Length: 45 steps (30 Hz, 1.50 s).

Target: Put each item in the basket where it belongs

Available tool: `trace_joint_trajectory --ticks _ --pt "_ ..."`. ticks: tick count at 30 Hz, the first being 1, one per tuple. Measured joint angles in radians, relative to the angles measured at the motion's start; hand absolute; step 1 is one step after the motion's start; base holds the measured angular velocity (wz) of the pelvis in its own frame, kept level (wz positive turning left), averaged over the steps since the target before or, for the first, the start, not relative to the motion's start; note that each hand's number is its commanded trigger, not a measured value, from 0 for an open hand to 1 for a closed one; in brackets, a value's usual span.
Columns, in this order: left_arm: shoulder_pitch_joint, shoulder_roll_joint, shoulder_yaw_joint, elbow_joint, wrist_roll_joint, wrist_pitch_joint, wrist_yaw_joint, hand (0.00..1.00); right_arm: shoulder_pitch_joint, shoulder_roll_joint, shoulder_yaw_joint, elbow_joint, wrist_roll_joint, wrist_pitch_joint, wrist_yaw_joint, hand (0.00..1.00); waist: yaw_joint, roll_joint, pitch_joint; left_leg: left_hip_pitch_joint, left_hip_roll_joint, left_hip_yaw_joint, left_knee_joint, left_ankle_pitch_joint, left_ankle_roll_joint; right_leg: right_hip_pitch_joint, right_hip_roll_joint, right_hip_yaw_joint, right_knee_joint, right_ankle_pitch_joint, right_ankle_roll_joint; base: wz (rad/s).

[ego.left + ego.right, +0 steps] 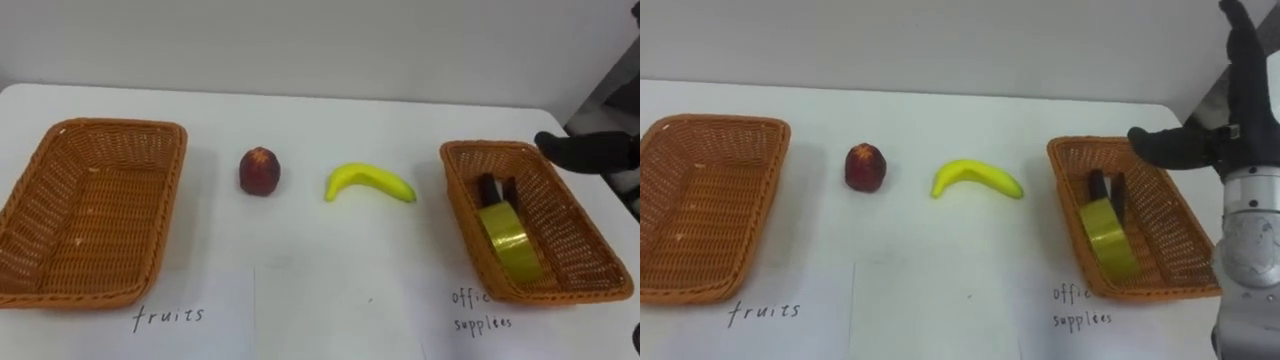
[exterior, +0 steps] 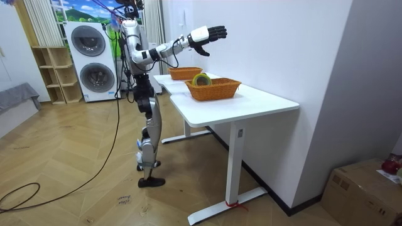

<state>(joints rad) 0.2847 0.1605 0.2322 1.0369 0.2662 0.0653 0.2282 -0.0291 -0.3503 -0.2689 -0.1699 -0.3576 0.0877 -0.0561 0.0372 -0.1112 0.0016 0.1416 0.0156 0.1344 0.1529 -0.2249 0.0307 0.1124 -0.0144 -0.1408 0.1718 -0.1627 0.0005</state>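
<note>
Labels: handwritten word "fruits" (image 1: 168,317) in dark ink in front of the left basket (image 1: 120,126); a two-line handwritten label (image 1: 482,310) in front of the right basket (image 1: 592,258), the upper line starting "offic" and then fading, the lower reading roughly "supplies"; the writing sits on white sheets laid on the table.

Left basket: woven, brown, rectangular, on the robot's left.

Right basket: same make, on the robot's right; holds a yellow-green roll of tape (image 1: 508,240) standing on edge, leaning against the left inner wall; just behind it two small dark items (image 1: 497,188) side by side, too small to identify.

Apple (image 1: 259,171): dark red, on the bare table between the baskets, nearer the left one, apart from it.

Banana (image 1: 368,182): yellow, lying flat, curved, between the apple and the right basket, touching neither.

Right hand (image 1: 1205,148): dark, raised above the far right corner of the right basket; fingers spread and straight, thumb pointing left, grasping nothing.

Surface: white tabletop on white legs, set against a white wall.

Room: the robot stands at the long side of the table, right arm stretched out over it; herringbone wood floor; two stacked washing machines (image 2: 94,59) and a wooden shelf unit (image 2: 53,75) behind the robot; a cardboard box (image 2: 364,188) on the floor at the room view's lower right.
</note>
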Motion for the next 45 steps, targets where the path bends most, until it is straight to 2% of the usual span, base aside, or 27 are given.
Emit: trace_joint_trajectory --ticks 8,11,16,18,21,26,29,31,35,40,45 --pt "0.007 0.001 -0.004 -0.003 0.000 0.000 -0.002 0.00 -0.061 -0.006 0.063 0.002 0.010 -0.004 0.015 0.00 0.017 0.004 0.0043 -0.001 0.000 -0.002 0.000 0.000 0.000 0.000 0.000 -0.002 -0.001 0.000 0.000 0.01" --pt "0.001 0.002 -0.004 -0.005 0.001 -0.001 -0.002 0.00 -0.070 -0.008 0.100 0.003 0.025 -0.004 0.016 0.00 0.029 -0.001 0.0032 0.000 -0.001 -0.004 0.000 0.000 0.000 0.001 0.001 0.000 -0.001 0.000 0.000 0.00" --pt "0.000 0.013 -0.001 0.005 0.003 0.001 -0.004 0.00 -0.070 -0.009 0.140 0.003 0.068 0.000 0.042 0.00 0.058 -0.021 0.0051 -0.009 -0.002 -0.017 -0.001 0.000 0.000 0.001 -0.001 -0.014 -0.002 0.000 0.000 0.07" --pt "0.001 0.017 0.000 0.018 0.009 0.004 -0.004 0.00 -0.070 -0.009 0.151 0.003 0.142 0.003 0.060 0.00 0.078 -0.031 0.0042 -0.011 -0.002 -0.026 0.005 0.000 0.000 0.002 -0.003 -0.031 -0.002 0.000 0.000 0.11" --pt "0.001 0.017 -0.002 0.035 0.009 0.008 -0.005 0.00 -0.071 -0.009 0.186 0.008 0.186 0.000 0.068 0.00 0.087 -0.037 0.0048 -0.014 -0.004 -0.048 0.012 0.000 0.000 0.011 -0.006 -0.056 -0.003 0.000 0.000 0.22" --pt "-0.013 0.020 -0.012 0.045 0.001 0.010 -0.016 0.00 -0.113 -0.008 0.256 0.137 0.198 -0.011 0.098 0.00 0.107 -0.041 0.0067 -0.041 -0.007 -0.060 0.026 0.000 0.001 0.000 -0.010 -0.060 -0.005 0.000 0.000 0.10" --pt "-0.026 0.020 -0.022 0.045 0.002 0.010 -0.017 0.00 -0.113 -0.008 0.271 0.170 0.197 -0.011 0.104 0.00 0.107 -0.044 0.0050 -0.073 -0.010 -0.068 0.042 0.001 0.001 -0.021 -0.013 -0.066 -0.004 0.000 0.000 0.08" --pt "-0.027 0.023 -0.022 0.045 0.002 0.010 -0.017 0.00 -0.115 -0.009 0.279 0.170 0.203 -0.011 0.104 0.00 0.107 -0.041 0.0072 -0.088 -0.010 -0.068 0.050 0.001 0.001 -0.032 -0.013 -0.072 -0.003 0.000 0.000 0.04" --pt "-0.041 0.037 -0.048 0.044 -0.001 0.009 -0.014 0.00 -0.114 -0.009 0.291 0.170 0.217 -0.011 0.103 0.00 0.106 -0.041 0.0065 -0.116 -0.010 -0.079 0.054 0.001 0.001 -0.051 -0.016 -0.083 -0.001 0.000 -0.001 0.05" --pt "-0.050 0.047 -0.097 0.044 -0.002 0.010 -0.014 0.00 -0.114 -0.013 0.362 0.177 0.233 -0.012 0.106 0.00 0.107 -0.044 0.0040 -0.130 -0.010 -0.070 0.054 0.002 0.002 -0.064 -0.016 -0.083 -0.002 0.001 -0.001 0.00" --pt "-0.048 0.046 -0.106 0.044 -0.002 0.010 -0.014 0.00 -0.115 -0.015 0.369 0.195 0.255 -0.012 0.118 0.00 0.118 -0.046 0.0020 -0.130 -0.010 -0.068 0.054 0.003 0.003 -0.069 -0.017 -0.082 -0.003 0.001 -0.001 0.00"
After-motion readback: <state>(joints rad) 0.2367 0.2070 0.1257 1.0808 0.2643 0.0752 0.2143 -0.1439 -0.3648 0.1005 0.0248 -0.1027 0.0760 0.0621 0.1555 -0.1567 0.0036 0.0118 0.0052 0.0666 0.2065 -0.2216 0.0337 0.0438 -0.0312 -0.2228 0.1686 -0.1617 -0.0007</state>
